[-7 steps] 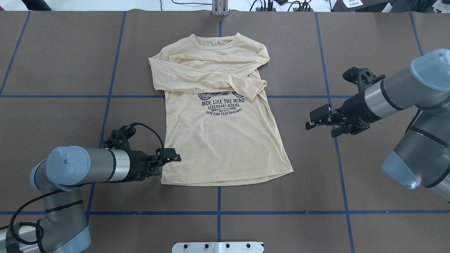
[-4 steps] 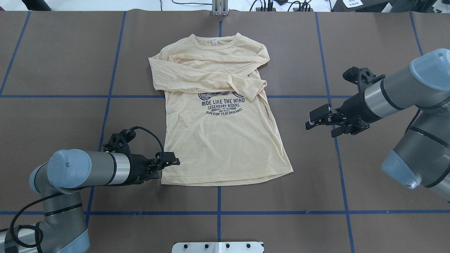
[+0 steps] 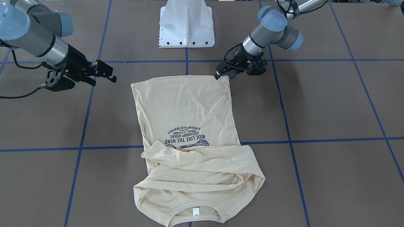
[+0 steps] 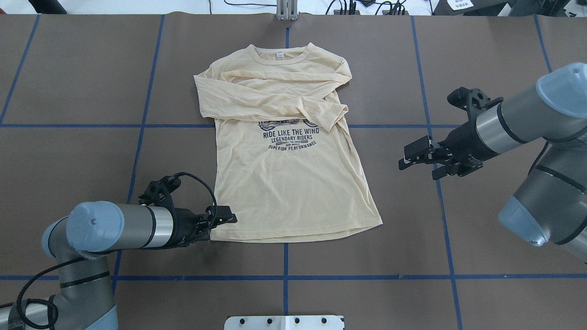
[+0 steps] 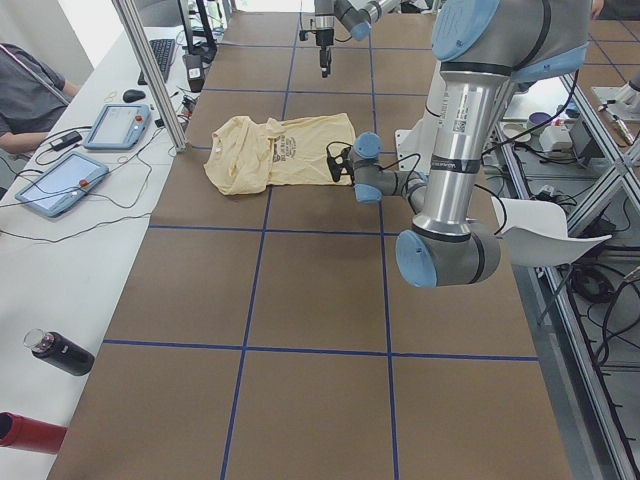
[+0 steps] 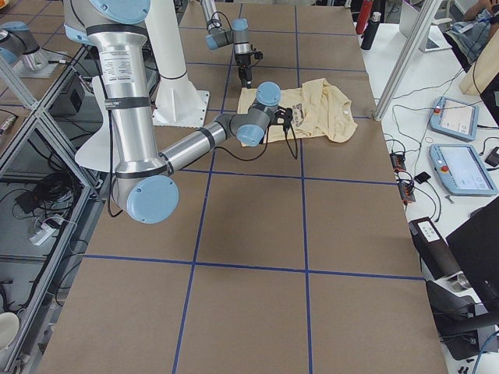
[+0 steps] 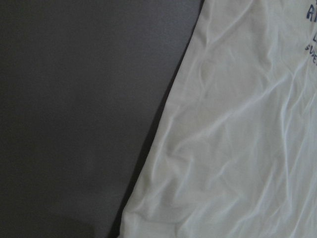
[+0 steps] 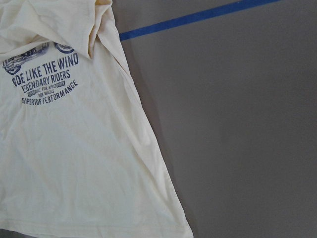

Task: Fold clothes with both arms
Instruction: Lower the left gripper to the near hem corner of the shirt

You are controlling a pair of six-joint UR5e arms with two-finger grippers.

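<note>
The brown table [image 4: 69, 82], crossed by blue tape lines, fills the overhead view. The left arm [image 4: 119, 227] comes in from 8 o'clock and the right arm [image 4: 518, 123] from 3 o'clock. The cream long-sleeved T-shirt [image 4: 293, 192] lies flat at the middle of the table, front up, its neck towards 12 o'clock and its hem towards 6 o'clock. Both sleeves [image 4: 275, 98] are folded across the chest and overlap there in loose creases, while the lower body is smooth. The white pedestal base [image 3: 187, 25] stands at 6 o'clock of the shirt, apart from the hem. The left gripper [image 4: 218, 224] sits low at the hem corner at 7 o'clock of the shirt, its jaws apart, one finger over the edge of the cloth; whether it touches the fabric cannot be told. The right gripper [image 4: 419, 167] hangs at 3 o'clock of the shirt, well apart from it and above the table, with its jaws spread wide and nothing between them. The navy print [image 4: 290, 137] reads "RIDE LIKE THE WIND" just below the sleeves. A small white label [image 4: 279, 54] shows inside the neck.
</note>
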